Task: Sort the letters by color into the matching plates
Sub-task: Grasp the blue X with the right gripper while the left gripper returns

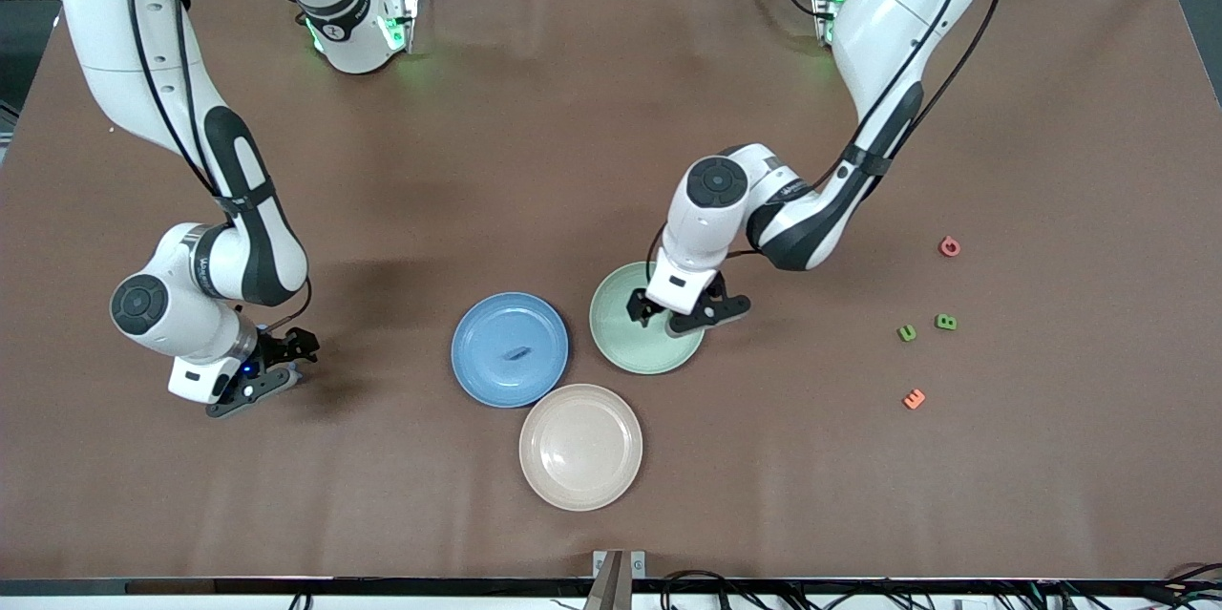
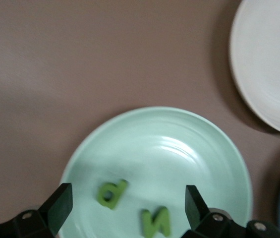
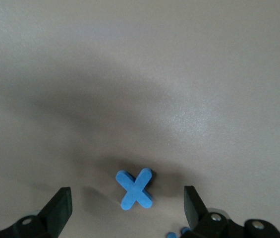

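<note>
Letters are split up: a green P (image 2: 112,193) and green N (image 2: 156,221) lie in the green plate (image 1: 621,357) under the left claw (image 2: 129,209), whose jaws stand wide and empty. The P looks smeared, perhaps not settled — it could bounce toward the rim. The right claw (image 3: 127,210), also wide open and holding nothing, hovers over a blue X (image 3: 135,188) on the worktop (image 1: 573,161); a slanted descent could nudge it aside. Two green letters (image 1: 926,327) wait toward the left arm's end. The blue plate (image 1: 510,348) holds something dark — too small to read. Blue scraps beside the right claw are cut off.
</note>
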`<state>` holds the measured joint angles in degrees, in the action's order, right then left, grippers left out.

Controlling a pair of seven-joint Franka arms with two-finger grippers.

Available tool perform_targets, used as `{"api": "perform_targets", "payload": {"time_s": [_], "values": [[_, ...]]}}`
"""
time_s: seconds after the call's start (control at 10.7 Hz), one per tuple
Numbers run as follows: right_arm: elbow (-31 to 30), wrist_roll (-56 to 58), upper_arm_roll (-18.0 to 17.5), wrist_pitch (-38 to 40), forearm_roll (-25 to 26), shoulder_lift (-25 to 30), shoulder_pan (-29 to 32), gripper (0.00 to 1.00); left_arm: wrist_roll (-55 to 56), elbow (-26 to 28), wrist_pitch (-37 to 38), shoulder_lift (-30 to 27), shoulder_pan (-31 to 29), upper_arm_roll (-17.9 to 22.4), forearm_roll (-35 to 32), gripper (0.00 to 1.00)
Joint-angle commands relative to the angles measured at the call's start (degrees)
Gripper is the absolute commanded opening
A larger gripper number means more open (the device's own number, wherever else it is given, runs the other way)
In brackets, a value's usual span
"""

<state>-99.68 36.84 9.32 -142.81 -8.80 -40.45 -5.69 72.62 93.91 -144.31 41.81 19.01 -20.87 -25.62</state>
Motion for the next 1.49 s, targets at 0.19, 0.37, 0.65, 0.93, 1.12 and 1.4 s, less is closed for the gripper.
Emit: {"api": "perform_targets", "payload": {"time_s": [0.19,0.37,0.65,0.93,1.12,1.4], "values": [[-2.88,1.04,-1.24,-4.49,0.28,0.29,1.73,1.0,-12.82,-0.66,9.56,-1.38,-6.6,1.53,-0.92,1.0],[-3.94,1.04,-1.33,-5.81,0.37,0.29,1.91,0.79,-18.81,0.65,10.27,-2.08,-10.91,1.1,-0.92,1.0],[-3.95,0.96,-1.68,-5.9,0.37,0.38,1.91,0.55,-21.21,9.15,8.44,-6.72,-16.53,-1.62,-0.84,1.0],[-3.95,0.34,-1.94,-5.9,0.28,0.29,1.99,0.43,-20.42,23.46,-6.73,-13.22,-22.69,-4.53,-0.92,1.0],[-3.86,0.25,-2.56,-5.99,-0.94,0.38,1.99,0.39,-21.29,28.51,-9.59,-16.31,-24.28,-4.44,-1.79,1.0],[-3.68,0.25,-2.91,-6.43,-2.62,0.29,2.08,0.37,-27.32,28.17,-9.5,-14.93,-28.66,-4.35,-5.83,1.0]]}}
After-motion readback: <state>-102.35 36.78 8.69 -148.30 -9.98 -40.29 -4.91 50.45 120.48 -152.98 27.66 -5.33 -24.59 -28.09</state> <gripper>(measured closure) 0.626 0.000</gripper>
